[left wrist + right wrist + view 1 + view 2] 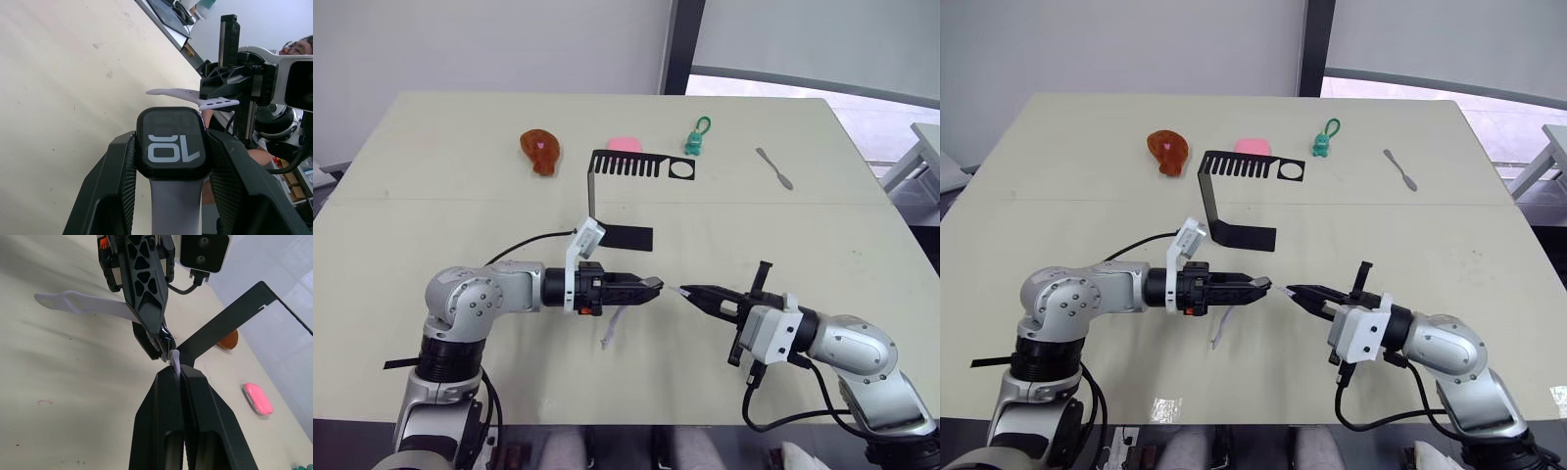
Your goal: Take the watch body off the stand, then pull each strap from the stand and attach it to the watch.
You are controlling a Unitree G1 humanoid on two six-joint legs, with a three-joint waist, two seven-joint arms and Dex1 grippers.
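The left fingers (171, 161) grip the watch body (173, 143), one strap (614, 328) hanging below them. The right fingers (175, 377) pinch the second strap (193, 97), just before the watch.

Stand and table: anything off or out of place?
Nothing stands out. The stand sits upright on the table, its slots empty. The left gripper holds the watch body with one strap hanging from it; the right gripper holds the second strap just short of the watch.
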